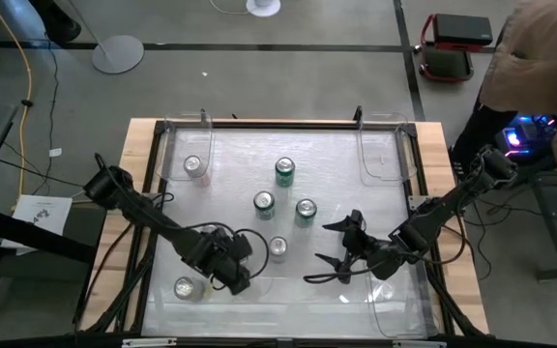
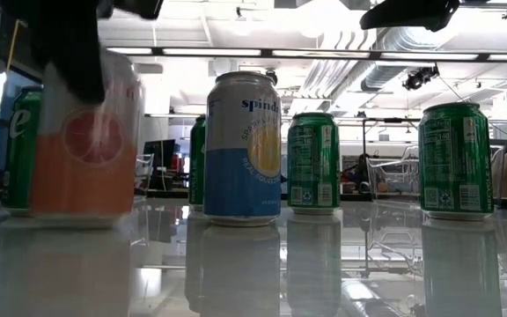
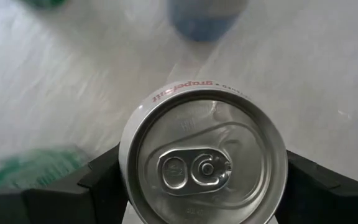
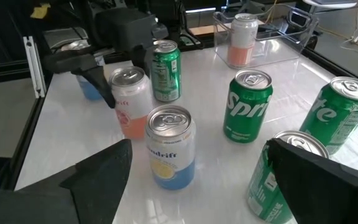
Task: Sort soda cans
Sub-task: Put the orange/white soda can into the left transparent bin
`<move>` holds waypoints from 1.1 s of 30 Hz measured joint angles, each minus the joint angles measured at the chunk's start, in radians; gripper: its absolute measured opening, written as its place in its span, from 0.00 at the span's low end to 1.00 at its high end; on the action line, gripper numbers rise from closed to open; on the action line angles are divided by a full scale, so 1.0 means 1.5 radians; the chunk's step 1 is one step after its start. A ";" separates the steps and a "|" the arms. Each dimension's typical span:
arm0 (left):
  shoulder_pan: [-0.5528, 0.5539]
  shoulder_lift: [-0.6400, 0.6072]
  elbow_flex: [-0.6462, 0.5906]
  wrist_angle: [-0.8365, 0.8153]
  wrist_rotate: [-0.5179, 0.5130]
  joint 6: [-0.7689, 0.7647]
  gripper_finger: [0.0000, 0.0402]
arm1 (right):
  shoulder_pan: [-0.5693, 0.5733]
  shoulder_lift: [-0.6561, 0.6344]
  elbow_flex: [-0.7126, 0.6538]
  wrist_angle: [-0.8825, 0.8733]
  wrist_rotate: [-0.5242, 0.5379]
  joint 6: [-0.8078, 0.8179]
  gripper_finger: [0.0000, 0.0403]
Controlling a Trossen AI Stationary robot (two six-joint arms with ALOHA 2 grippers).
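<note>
My left gripper (image 1: pixel 232 271) is shut on a silver can with a pink-orange grapefruit print (image 4: pixel 129 102) at the table's near middle; my own wrist hides it in the high view. My right gripper (image 1: pixel 333 251) is open and empty to its right, pointing left. A blue and yellow can (image 1: pixel 278 248) stands upright between the two grippers. Three green cans (image 1: pixel 285 172) (image 1: pixel 264 203) (image 1: pixel 305 210) stand upright farther back. One silver can (image 1: pixel 192 166) stands in the far left clear bin and another (image 1: pixel 184 288) stands at the near left. My left gripper pinches the grapefruit can's upper side wall (image 3: pixel 129 168) between its two fingers (image 3: pixel 101 180), one on each side, just below the rim. The fingers come from above. The can is upright (image 2: pixel 86 141); whether its base is on the table, I cannot tell.
Clear plastic bins stand at the far left (image 1: pixel 174 145), far right (image 1: pixel 395 155) and near right (image 1: pixel 395 307) corners. A person (image 1: pixel 549 58) stands beyond the table's right edge. The blue and yellow can (image 4: pixel 171 146) and a green can (image 4: pixel 272 180) are close before my right gripper.
</note>
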 joint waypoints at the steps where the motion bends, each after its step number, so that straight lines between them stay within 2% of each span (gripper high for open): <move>1: 0.004 -0.005 0.009 0.001 0.000 0.019 0.71 | 0.000 0.000 0.000 0.000 0.000 0.000 0.91; 5: 0.022 -0.046 0.054 0.001 -0.003 0.135 0.71 | 0.000 0.000 0.000 0.000 0.000 0.000 0.91; 8: 0.043 -0.082 0.094 -0.048 -0.060 0.254 0.71 | 0.000 0.000 0.000 0.000 0.000 0.000 0.91; 12: 0.088 -0.119 0.149 -0.182 -0.138 0.354 0.71 | 0.000 0.000 0.000 0.000 0.000 0.000 0.91; 20: 0.235 -0.173 0.255 -0.468 -0.153 0.441 0.71 | -0.002 0.000 0.000 0.000 0.000 -0.002 0.91; 25: 0.347 -0.238 0.255 -0.460 -0.148 0.504 0.71 | -0.002 0.000 0.001 -0.003 0.002 -0.003 0.91; 33: 0.504 -0.294 0.254 -0.464 -0.085 0.645 0.71 | -0.002 0.002 0.001 -0.010 0.005 -0.006 0.91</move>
